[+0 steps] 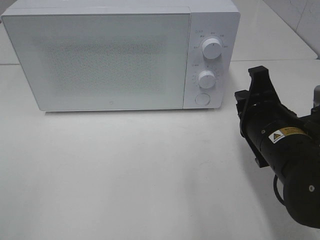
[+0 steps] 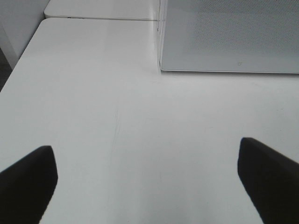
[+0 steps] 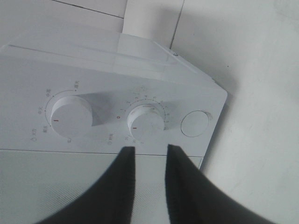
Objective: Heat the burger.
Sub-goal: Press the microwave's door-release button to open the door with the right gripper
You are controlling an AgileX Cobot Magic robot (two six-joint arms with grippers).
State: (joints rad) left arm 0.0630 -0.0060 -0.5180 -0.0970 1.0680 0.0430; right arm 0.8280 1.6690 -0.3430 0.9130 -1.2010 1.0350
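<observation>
- So, far left: the left gripper (image 2: 145, 148) hangs spread wide over the worktop (image 2: 93, 93), holding nothing.
- Middle: the microwave (image 1: 110, 60) has its frosted door closed. The burger doesn't show in any view, so no telling if it's inside.
- Right: the lower dial (image 3: 145, 122) sits between the upper dial (image 3: 71, 116) and the round door button (image 3: 196, 123).
- Far right: the right gripper (image 3: 149, 148) has its fingers drawn close with a narrow gap, pinching nothing. It points straight at that lower dial. This arm is nearer the controls, so any dial twist looks like its job.
</observation>
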